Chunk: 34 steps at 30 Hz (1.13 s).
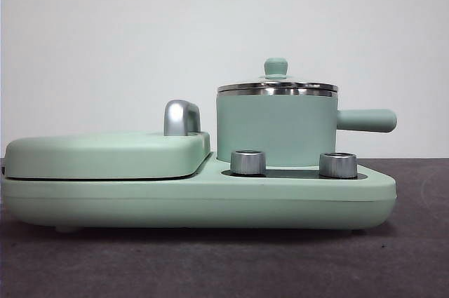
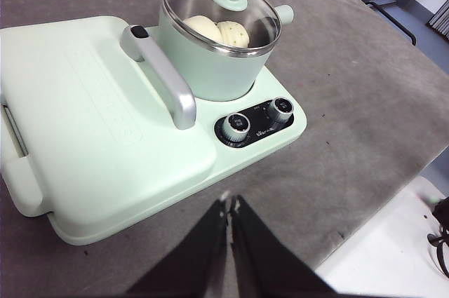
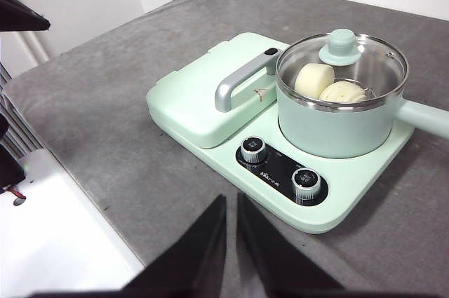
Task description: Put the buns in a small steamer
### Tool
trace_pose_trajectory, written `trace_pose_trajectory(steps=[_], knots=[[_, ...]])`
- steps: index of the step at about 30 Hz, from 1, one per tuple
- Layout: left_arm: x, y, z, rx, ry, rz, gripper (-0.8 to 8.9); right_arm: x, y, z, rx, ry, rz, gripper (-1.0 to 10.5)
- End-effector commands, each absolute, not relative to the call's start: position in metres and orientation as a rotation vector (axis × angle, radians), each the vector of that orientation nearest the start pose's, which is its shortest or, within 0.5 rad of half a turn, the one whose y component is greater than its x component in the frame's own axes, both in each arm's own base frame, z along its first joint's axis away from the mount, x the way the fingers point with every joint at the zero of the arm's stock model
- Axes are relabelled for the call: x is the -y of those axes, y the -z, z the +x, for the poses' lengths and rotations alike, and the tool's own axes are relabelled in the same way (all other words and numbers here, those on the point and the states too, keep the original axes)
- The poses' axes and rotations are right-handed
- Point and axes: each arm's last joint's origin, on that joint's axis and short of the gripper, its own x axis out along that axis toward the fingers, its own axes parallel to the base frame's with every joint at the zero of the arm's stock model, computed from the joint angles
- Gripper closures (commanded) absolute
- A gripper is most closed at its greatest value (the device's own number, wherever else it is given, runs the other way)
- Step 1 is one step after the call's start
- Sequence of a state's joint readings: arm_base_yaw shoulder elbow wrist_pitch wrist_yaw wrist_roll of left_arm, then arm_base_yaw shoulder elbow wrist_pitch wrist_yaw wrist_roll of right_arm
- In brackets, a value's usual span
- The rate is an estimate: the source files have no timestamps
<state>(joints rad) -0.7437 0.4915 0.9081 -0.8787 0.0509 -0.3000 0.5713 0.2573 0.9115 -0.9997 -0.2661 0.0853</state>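
Note:
The small steamer [image 1: 273, 130] [image 2: 203, 66] [image 3: 330, 130] stands on the right half of a mint-green appliance, with its glass lid [image 1: 276, 86] on. Both buns lie inside under the lid: a smooth one [image 2: 201, 28] [image 3: 313, 79] and a ridged one with green specks [image 2: 235, 34] [image 3: 342, 92], side by side. My left gripper [image 2: 229, 201] is shut and holds nothing, well back from the appliance above the grey table. My right gripper [image 3: 231, 200] is likewise shut and holds nothing, also back from it. Neither arm shows in the front view.
The flat grill plate [image 1: 105, 154] [image 2: 91, 102] [image 3: 196, 102] with its chrome handle [image 1: 181, 117] fills the appliance's left half. Two steel knobs [image 1: 248, 162] [image 1: 337, 165] sit in front of the pot. The pot's straight handle [image 1: 366, 120] sticks out to the right.

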Motion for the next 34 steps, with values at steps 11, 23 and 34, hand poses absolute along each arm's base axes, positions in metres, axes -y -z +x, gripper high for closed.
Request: trace_pose_trajectory(steps=[11,23,34], knots=[[0.048,-0.338,0.054,-0.499,0.683,-0.148,8.06,-0.013,-0.337,0.006,-0.367,-0.820,0.019,9.3],[0.019,-0.244,0.076,-0.143,0.258,-0.004,8.07,-0.013,-0.337,0.006,-0.367,-0.820,0.019,9.3],[0.006,-0.175,0.089,-0.157,0.072,-0.051,8.07,-0.013,-0.337,0.006,-0.367,-0.820,0.019,9.3]])
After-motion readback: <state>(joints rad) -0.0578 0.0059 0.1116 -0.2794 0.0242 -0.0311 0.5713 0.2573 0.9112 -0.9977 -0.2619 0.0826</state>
